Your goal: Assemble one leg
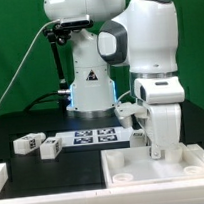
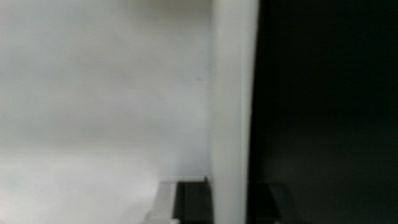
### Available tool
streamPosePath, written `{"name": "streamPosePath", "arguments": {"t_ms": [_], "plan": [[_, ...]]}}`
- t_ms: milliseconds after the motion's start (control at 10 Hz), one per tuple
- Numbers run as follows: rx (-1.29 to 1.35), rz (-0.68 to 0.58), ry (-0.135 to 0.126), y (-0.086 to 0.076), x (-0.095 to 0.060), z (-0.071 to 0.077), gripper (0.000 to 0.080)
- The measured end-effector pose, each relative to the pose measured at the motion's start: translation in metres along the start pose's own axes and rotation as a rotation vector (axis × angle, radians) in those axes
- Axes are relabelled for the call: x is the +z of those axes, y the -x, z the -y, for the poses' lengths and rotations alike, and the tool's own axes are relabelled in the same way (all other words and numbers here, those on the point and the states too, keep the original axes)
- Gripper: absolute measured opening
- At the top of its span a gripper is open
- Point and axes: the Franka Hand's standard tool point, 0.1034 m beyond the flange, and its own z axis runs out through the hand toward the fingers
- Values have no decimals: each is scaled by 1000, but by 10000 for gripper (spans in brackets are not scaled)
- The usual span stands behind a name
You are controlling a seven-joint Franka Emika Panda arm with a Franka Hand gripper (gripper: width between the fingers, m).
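Exterior view shows my gripper (image 1: 157, 148) low at the middle of the white tray's far wall, its jaws pinching that wall, and one leg (image 1: 51, 148) lies loose beside the marker board (image 1: 98, 137).

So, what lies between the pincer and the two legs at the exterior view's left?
The marker board lies flat between the nearer leg and the pincer. Only the exterior view shows this.
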Motion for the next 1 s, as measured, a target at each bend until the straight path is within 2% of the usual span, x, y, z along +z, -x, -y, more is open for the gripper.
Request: {"name": "streamPosePath", "arguments": {"t_ms": [300,400,500,600,700,800,900,1000], "plan": [[37,4,-3,0,0,1,61],[37,4,-4,0,0,1,147],[37,4,-4,0,0,1,283],[37,4,-4,0,0,1,283],[37,4,-4,0,0,1,487],[37,4,-4,0,0,1,599],[37,4,-4,0,0,1,634],[37,4,-4,0,0,1,634]]}}
